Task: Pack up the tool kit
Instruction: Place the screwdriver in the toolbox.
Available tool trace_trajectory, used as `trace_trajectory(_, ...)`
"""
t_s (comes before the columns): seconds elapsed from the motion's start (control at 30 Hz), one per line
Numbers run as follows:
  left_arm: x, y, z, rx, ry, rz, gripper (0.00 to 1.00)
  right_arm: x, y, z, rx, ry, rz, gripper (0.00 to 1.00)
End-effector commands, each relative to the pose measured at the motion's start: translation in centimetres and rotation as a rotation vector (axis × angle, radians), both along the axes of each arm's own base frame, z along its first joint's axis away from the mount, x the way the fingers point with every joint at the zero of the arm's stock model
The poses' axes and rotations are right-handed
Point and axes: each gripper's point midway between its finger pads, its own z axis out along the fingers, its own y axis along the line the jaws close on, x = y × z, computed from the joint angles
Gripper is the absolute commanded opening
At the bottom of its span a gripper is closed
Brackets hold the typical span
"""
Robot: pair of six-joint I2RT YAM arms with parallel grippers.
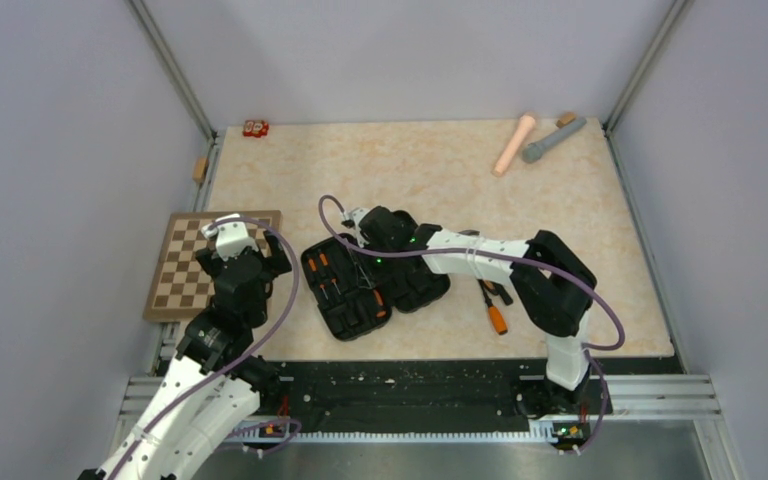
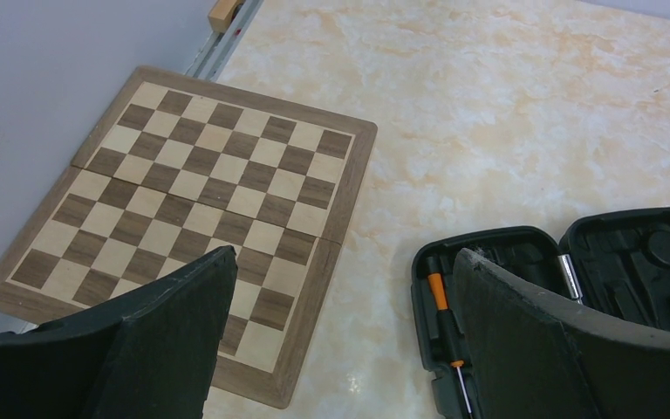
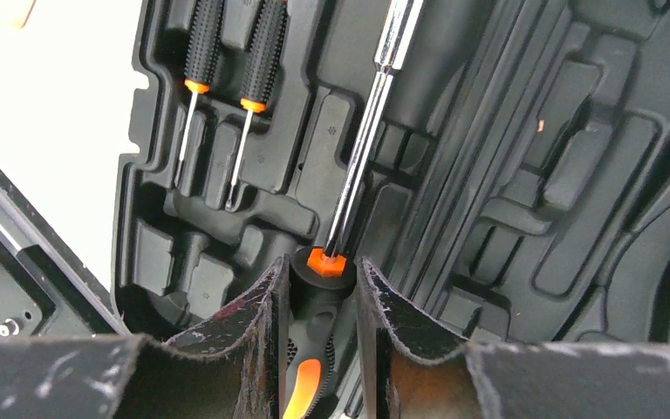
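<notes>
The right hand (image 3: 321, 278), clamped on a long screwdriver (image 3: 362, 148), holds it over the open tool case (image 3: 506, 175) at the middle of the bench (image 1: 560, 200), apparently mid-stowing, with an aligned press into its slot likely next, while the left hand (image 2: 345, 257) hangs wide open nearby.

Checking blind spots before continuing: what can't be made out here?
Right wrist: screwdriver handle, hidden between the jaws and cut by the bottom edge.
Top external: tool case slots beneath the right gripper, which covers them.
Left wrist: tool case's near part, behind one of the jaws.
Top external: loose tools beside the case, too small.
</notes>
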Motion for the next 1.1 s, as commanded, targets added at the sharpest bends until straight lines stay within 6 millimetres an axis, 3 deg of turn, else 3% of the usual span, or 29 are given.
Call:
trace_trajectory(0.0,0.1,0.2,0.5,-0.010,-0.027,0.014,0.98,1.1,1.6,4.3,0.057,-0.107,0.024,0.00)
trace_trajectory(0.23,-0.2,0.0,0.9,-0.050,-0.048,0.008,0.98,0.8,1.2,8.1,0.064,-0.239,0.202,0.01)
trace_trajectory(0.47,-0.9,-2.4,3.9,-0.207,-0.100,-0.112,0.98,0.7,-2.7,11.4,-0.023,-0.523,0.411,0.00)
trace_trajectory(0.63,-1.7,-7.6,7.6,-0.337,-0.035,-0.367,0.98,-1.5,-5.4,13.1,-0.026,-0.694,0.618,0.00)
trace_trajectory(0.87,-2.6,-16.2,8.2,-0.555,0.149,-0.730,0.98,-4.2,-7.4,16.0,0.034,-0.935,0.784,0.00)
trace_trajectory(1.07,-3.4,-20.0,8.8,-0.654,0.247,-0.914,0.96,-5.0,-8.0,16.2,0.009,-1.007,0.851,0.00)
